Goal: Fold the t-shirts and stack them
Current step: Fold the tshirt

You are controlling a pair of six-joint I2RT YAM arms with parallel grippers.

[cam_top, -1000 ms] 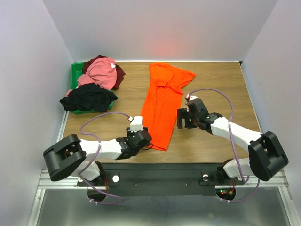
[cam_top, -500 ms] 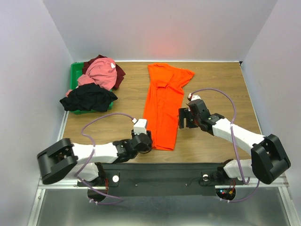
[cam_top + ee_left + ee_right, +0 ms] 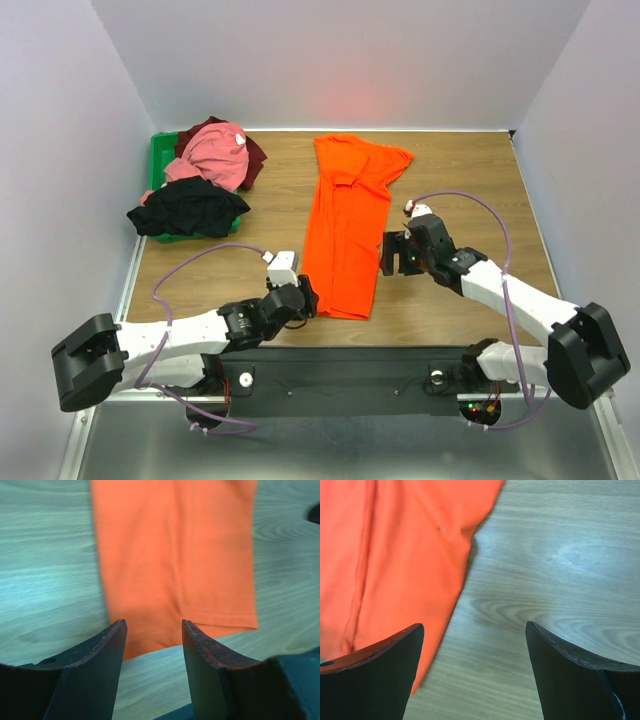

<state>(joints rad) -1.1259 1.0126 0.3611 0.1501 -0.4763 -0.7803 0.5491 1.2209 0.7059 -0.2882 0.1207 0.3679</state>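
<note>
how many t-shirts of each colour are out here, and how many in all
orange t-shirt: 1
pink t-shirt: 1
dark maroon t-shirt: 1
black t-shirt: 1
total: 4, as far as the pile shows

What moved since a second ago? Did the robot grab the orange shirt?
No grab. The left arm's elbow swung out to its left, and the left gripper eased back a little; its jaws are open and empty, just short of the orange t-shirt. The hem now lies a bit wider. The right gripper barely shifted and is open. The pink t-shirt, black t-shirt and green bin stayed put.
</note>
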